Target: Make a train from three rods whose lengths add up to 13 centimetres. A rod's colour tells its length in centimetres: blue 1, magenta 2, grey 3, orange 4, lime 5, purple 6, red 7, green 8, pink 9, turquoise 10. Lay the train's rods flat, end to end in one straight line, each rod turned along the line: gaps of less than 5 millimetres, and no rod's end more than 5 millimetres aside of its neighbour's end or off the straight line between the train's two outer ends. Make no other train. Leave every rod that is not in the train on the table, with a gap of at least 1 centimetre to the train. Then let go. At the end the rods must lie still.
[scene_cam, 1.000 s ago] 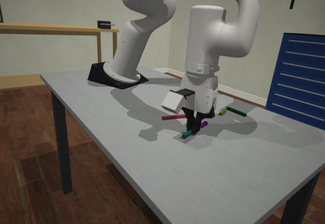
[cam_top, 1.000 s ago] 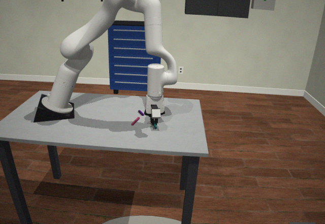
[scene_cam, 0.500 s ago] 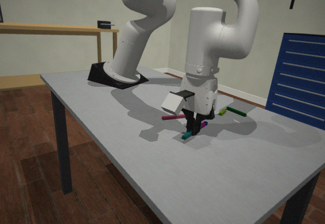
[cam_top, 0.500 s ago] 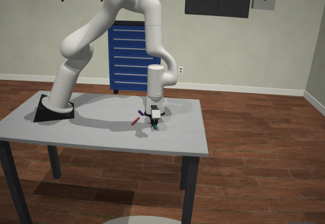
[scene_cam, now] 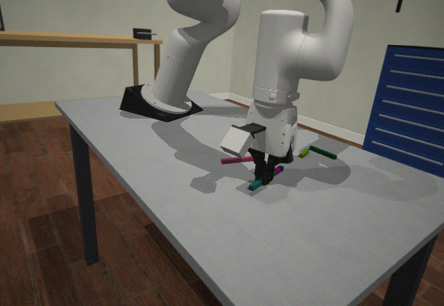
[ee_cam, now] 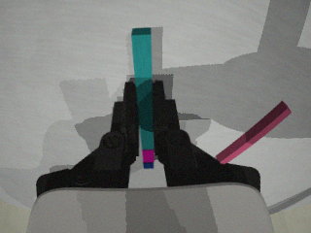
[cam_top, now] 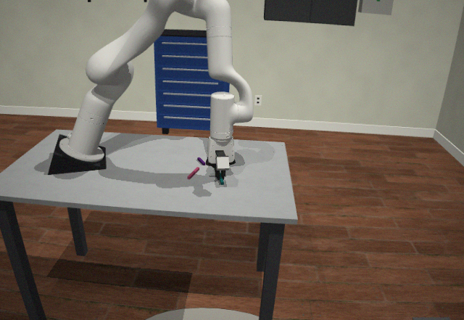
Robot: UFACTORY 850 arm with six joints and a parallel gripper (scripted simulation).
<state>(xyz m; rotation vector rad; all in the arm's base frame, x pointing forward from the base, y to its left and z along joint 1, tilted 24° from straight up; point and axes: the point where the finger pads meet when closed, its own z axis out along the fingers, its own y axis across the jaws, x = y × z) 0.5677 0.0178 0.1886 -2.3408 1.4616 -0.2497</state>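
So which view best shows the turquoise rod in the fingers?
The wrist view: the turquoise rod runs straight out between the fingers. The exterior view shows only its near end; the top view, a small tip.
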